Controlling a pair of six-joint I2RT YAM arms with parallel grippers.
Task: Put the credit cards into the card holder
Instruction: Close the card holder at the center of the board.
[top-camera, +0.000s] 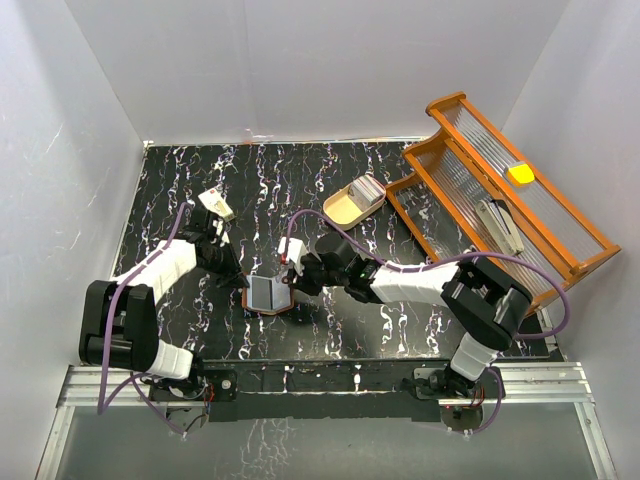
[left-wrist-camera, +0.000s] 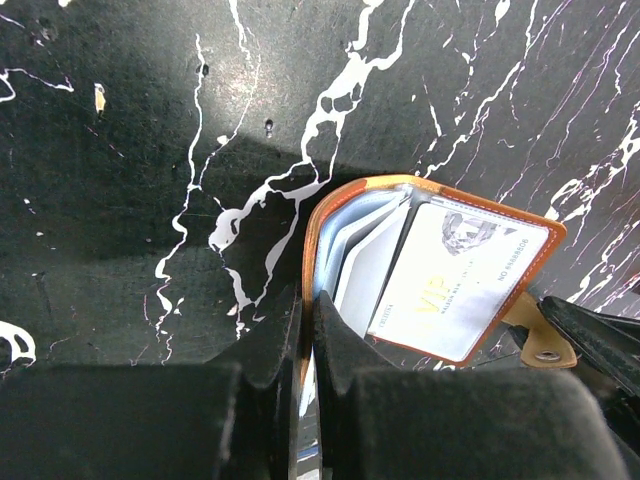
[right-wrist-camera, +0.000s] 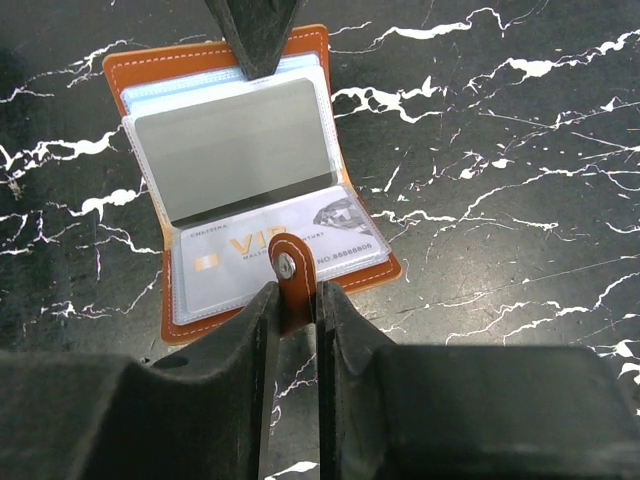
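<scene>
Black marbled table (top-camera: 270, 190), white walls all round. The card holder (top-camera: 268, 296) lies open mid-table between the two grippers. The left gripper (left-wrist-camera: 308, 320) has its jaws pressed together on the orange cover's edge; the right gripper (right-wrist-camera: 296, 292) pinches the snap strap (right-wrist-camera: 288, 264). One sleeve shows a pale card (right-wrist-camera: 250, 250) reading "VIP" in gold and a number starting "NO 8888"; the smaller print is unreadable. The credit cards (top-camera: 369, 186) sit stacked in a tray (top-camera: 345, 208) further back.

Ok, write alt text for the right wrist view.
An open brown card holder lies on a black marbled table, a VIP card showing in its clear sleeve. The right gripper pinches its snap tab; the left gripper clamps its far edge.
</scene>
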